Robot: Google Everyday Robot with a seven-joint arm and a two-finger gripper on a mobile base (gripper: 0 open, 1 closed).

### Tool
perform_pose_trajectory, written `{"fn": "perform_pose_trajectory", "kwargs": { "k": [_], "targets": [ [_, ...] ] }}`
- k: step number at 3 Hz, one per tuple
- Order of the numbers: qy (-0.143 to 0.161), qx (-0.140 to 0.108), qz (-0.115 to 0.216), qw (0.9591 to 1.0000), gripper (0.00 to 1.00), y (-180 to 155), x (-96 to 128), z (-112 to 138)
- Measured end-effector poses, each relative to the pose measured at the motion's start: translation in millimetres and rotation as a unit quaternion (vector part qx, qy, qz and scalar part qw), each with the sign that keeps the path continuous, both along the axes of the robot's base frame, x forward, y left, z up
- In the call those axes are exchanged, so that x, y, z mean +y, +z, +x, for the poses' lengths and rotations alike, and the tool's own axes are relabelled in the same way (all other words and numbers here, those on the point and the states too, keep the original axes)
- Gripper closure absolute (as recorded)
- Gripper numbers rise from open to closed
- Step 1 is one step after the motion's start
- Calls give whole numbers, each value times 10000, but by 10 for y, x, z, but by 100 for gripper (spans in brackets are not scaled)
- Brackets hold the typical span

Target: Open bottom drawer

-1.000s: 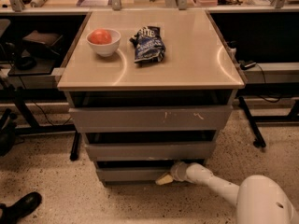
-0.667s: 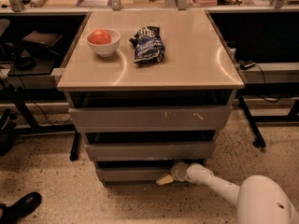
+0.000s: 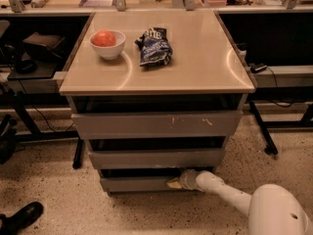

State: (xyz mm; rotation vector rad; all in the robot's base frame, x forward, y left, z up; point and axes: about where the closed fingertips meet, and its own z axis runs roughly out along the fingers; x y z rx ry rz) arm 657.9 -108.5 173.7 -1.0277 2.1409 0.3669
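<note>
A workshop-like lab: tool-strewn workbench [image 3: 63, 3], speckled floor [image 3: 49, 185]; pincer [image 3: 174, 183] at the bottom drawer [image 3: 137, 184].

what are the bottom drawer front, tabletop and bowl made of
The bottom drawer: flat matte grey front, likely painted metal or laminate. The tabletop: smooth beige, probably laminate; curved glare streaks show a semi-gloss finish. The bowl: plain white, ceramic or plastic, hard to say which. The gripper sits at the bottom drawer's top edge, right of centre.
</note>
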Motion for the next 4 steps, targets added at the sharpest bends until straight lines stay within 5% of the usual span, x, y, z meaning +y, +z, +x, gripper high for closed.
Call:
{"fn": "perform_pose_trajectory", "kwargs": {
  "k": [2, 3, 4],
  "targets": [
    [0, 0, 0, 10000, 89, 1, 0, 0],
    [0, 0, 0, 10000, 100, 46, -25, 4],
    [0, 0, 0, 10000, 100, 54, -40, 5]
  ]
}}
